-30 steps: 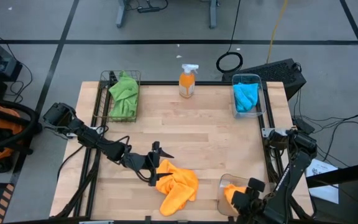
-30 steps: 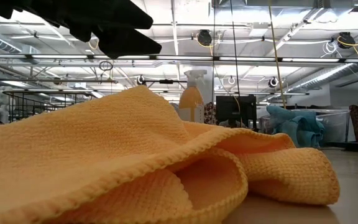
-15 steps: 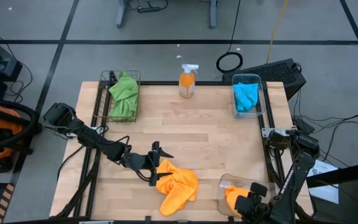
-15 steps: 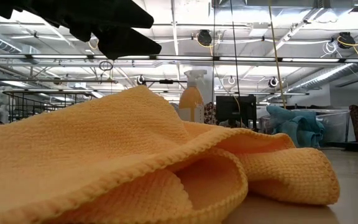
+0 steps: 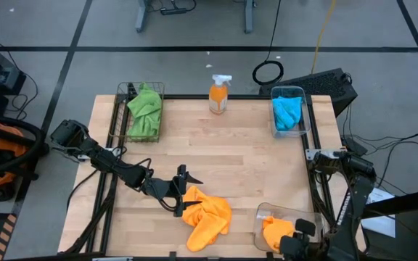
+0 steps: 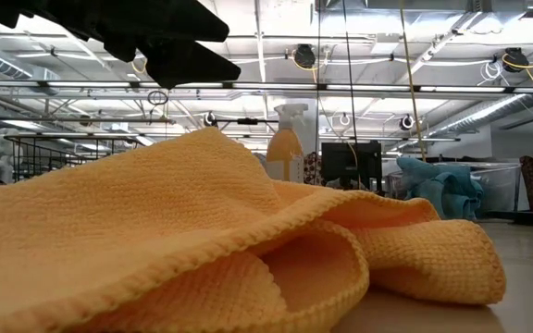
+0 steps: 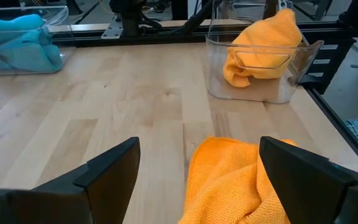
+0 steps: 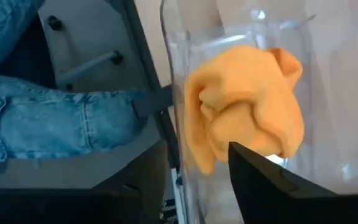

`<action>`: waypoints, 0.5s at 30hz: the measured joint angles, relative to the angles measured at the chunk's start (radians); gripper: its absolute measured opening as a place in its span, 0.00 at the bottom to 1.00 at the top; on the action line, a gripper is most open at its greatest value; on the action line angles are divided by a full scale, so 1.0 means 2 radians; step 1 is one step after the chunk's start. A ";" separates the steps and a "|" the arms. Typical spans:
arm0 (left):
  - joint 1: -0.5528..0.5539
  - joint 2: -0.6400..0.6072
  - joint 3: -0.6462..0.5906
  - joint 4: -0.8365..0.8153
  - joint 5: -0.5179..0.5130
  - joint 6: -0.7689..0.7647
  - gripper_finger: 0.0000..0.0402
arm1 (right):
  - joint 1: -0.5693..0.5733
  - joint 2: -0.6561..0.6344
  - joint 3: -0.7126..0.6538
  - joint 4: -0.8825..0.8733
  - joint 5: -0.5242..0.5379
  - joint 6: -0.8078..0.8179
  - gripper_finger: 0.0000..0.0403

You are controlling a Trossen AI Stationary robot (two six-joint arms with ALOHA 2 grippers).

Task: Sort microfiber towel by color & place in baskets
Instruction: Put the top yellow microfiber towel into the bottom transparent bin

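Left gripper (image 5: 182,190) jaws wide apart over the loose orange towel (image 5: 206,217); right gripper (image 5: 296,243) jaws: cannot tell, nothing seen held.

Loose orange towel lies crumpled at table 6 o'clock, left fingers (image 7: 104,171) straddling its near edge, not clamped. Second orange towel (image 5: 275,230) sits in the clear basket (image 5: 259,217) at 5 o'clock, right gripper just beside it. Green towels (image 5: 144,109) fill the wire basket (image 5: 121,116) at 11 o'clock; blue towels (image 5: 287,112) fill the clear basket (image 5: 303,116) at 1 o'clock. Step in hand, by my reading: right arm working on the orange towel in the 5 o'clock basket, left arm waiting at the loose one. Left arm's next move needs jaws lowered and shut on the cloth, then a carry toward 5 o'clock. Possible obstruction: right arm crowds that basket. Spray bottle (image 5: 219,93) at 12 o'clock, well clear.
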 joint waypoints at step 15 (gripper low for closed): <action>0.000 0.015 0.000 0.018 0.000 -0.014 0.83 | -0.019 0.004 -0.141 0.088 0.013 0.011 0.05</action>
